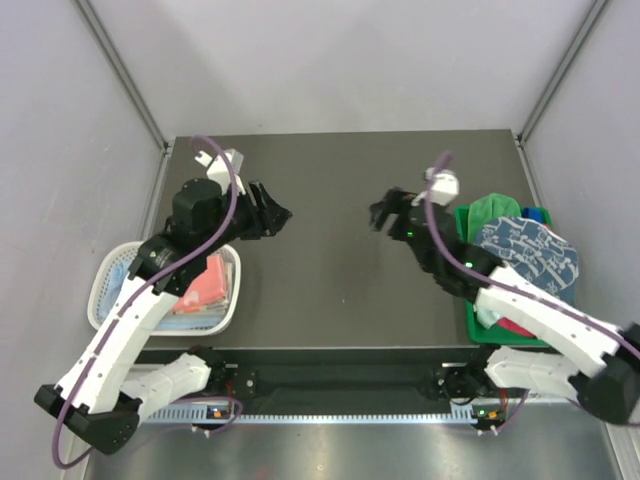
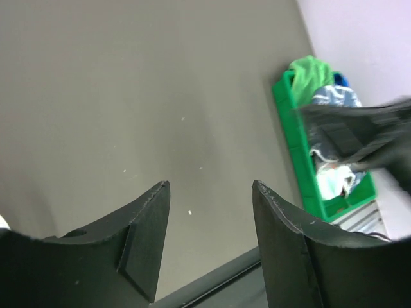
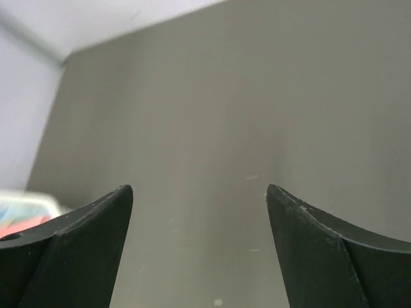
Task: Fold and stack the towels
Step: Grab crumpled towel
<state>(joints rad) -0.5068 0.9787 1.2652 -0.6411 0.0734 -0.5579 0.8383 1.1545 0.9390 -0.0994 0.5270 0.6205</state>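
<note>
Left fingers (image 1: pixel 272 216) part open, nothing between them, only bare desk (image 1: pixel 330 290) in the gap. Right fingers (image 1: pixel 385 212) spread wide, nothing held, bare desk below too. Both sets hang over the middle of the desk, tips facing each other, well apart.

Left wrist view: looks across the desk to the right and catches the green bin (image 2: pixel 292 138) side-on, with the green towel (image 2: pixel 309 69) on top at its far end, the navy patterned towel (image 2: pixel 334 96) behind it and a pale cloth lower in the bin. The right arm crosses as a dark blur in front. Top view shows only part of that pale cloth; the arm hides the rest.

Right wrist view: mostly desk and back wall. A blurred sliver of the white basket (image 3: pixel 26 204) with something red in it sits at the left edge, too soft to tell more.

Top view only: white basket (image 1: pixel 108 275) at near left under the left arm, with the coral towel (image 1: pixel 207 283) lying on a pale bluish one. Green bin (image 1: pixel 466 300) at right, navy patterned towel (image 1: pixel 530 250) draped over it, green towel (image 1: pixel 490 208) at the far end, a blue towel (image 1: pixel 537 213) peeking out beside that.

Towels vs fingers: none touched. The bin towels lie just right of the right fingers; the basket towels lie near and left of the left fingers.
</note>
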